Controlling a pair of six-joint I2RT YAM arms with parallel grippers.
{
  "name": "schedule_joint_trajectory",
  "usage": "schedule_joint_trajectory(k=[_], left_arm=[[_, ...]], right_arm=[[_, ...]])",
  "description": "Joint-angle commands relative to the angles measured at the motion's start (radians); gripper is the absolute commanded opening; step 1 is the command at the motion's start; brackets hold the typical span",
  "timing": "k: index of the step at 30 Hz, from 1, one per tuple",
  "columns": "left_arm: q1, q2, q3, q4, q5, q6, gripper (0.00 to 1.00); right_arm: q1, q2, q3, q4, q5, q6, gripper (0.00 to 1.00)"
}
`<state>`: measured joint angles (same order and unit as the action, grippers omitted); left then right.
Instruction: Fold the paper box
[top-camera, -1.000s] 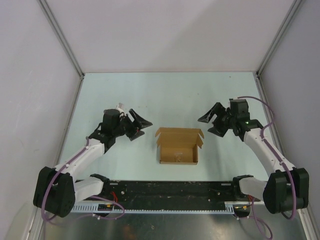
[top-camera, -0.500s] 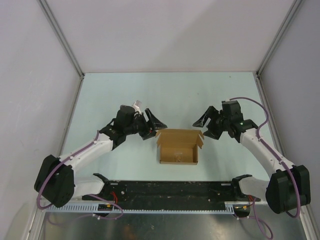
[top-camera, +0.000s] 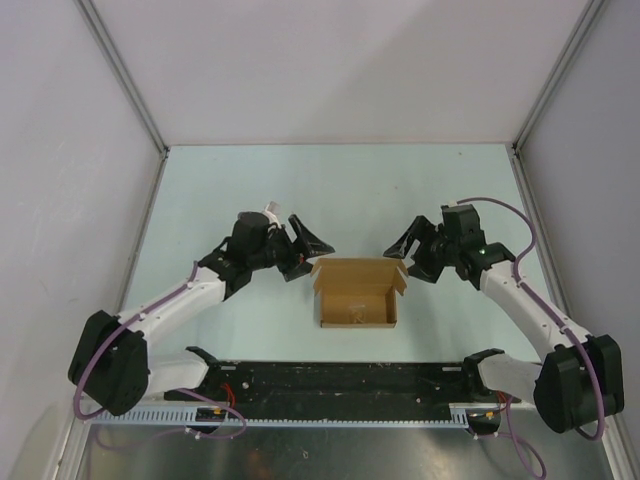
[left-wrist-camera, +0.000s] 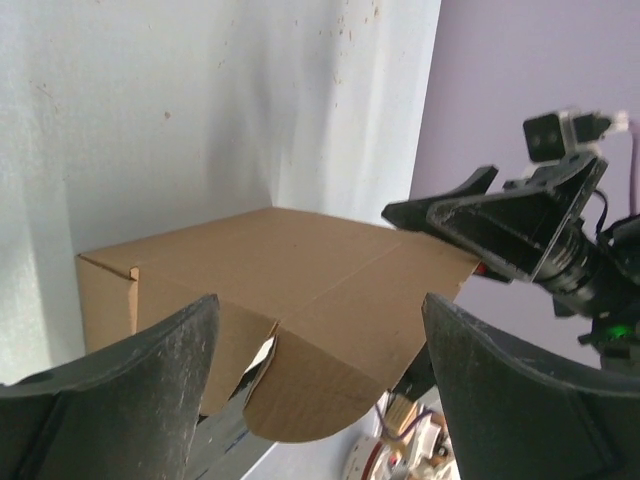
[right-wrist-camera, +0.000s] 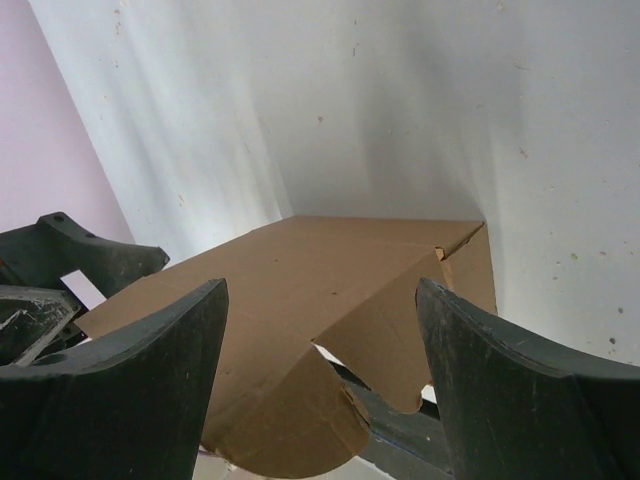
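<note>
Right, fingers first: the black fingers (left-wrist-camera: 120, 400) of the left gripper (top-camera: 308, 258) are spread wide with nothing caught between them, poised just beside the far left corner of the paper box (top-camera: 355, 292). From above I can't tell whether a fingertip brushes the cardboard. Over on the other side it's the same picture: the right gripper (top-camera: 405, 262) has its fingers (right-wrist-camera: 110, 400) gaping wide too, nothing held, sitting close by the box's far right corner, where a rounded flap (top-camera: 400, 278) sticks out.

The box itself is plain brown cardboard, partly put up, walls standing and the top open. It rests in the middle of the pale green table (top-camera: 250, 190), squarely between the two grippers. Each wrist camera looks across the box and catches the opposite gripper beyond it. Both white arms reach in from the near edge, where a black rail (top-camera: 340, 380) runs across, and pale wall panels (top-camera: 340, 70) close in the table.
</note>
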<state>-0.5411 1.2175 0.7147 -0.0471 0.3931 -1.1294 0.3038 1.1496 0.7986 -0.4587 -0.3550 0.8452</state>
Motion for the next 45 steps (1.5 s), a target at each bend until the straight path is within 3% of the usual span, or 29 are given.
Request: schedule_joint_trajectory(k=[1, 8, 17, 27, 45], left_arm=[[0.000, -0.067, -0.023, 0.016, -0.039, -0.081, 0.88], [-0.005, -0.118, -0.093, 0.015, -0.043, -0.213, 0.88], [-0.005, -0.056, -0.098, 0.015, -0.036, -0.217, 0.88], [-0.033, 0.019, -0.047, 0.018, -0.022, -0.211, 0.87], [-0.049, -0.010, -0.049, 0.016, 0.010, -0.211, 0.87]], right_arm=[[0.006, -0.042, -0.001, -0.003, 0.021, 0.005, 0.81], [0.017, -0.073, -0.004, -0.035, 0.063, 0.009, 0.81], [0.044, -0.057, -0.024, -0.023, 0.074, 0.028, 0.90], [0.080, -0.056, -0.049, 0.018, 0.059, 0.060, 0.91], [0.095, -0.091, -0.052, 0.009, 0.021, 0.077, 0.92]])
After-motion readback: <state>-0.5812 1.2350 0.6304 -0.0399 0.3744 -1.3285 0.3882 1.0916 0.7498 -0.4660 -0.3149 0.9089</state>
